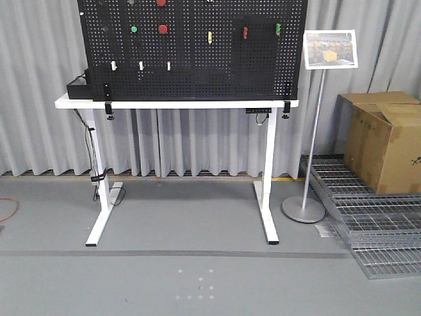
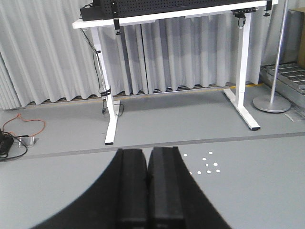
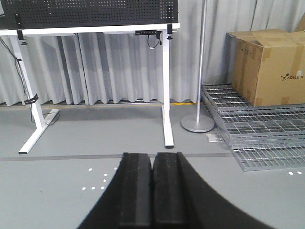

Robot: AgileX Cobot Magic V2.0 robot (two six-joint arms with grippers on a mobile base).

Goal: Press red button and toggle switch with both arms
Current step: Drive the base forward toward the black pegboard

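Note:
A black pegboard [image 1: 197, 72] stands on a white table [image 1: 177, 103] across the floor from me. A round red button [image 1: 162, 29] sits on it beside a green one [image 1: 134, 28]; another red one [image 1: 160, 2] shows at the top edge. Three white toggle switches [image 1: 141, 66] line up lower left. Neither arm appears in the front view. My left gripper [image 2: 148, 152] is shut and empty, low over the grey floor, far from the table. My right gripper [image 3: 152, 155] is likewise shut on nothing. Both wrist views show only the board's bottom edge [image 3: 95, 12].
A sign on a metal pole stand [image 1: 316, 131] stands right of the table, with a cardboard box [image 1: 385, 138] and metal grates [image 1: 375, 224] beyond. Yellow, red and green handles [image 1: 245, 31] dot the board. An orange cable [image 2: 28, 125] lies on the floor at left.

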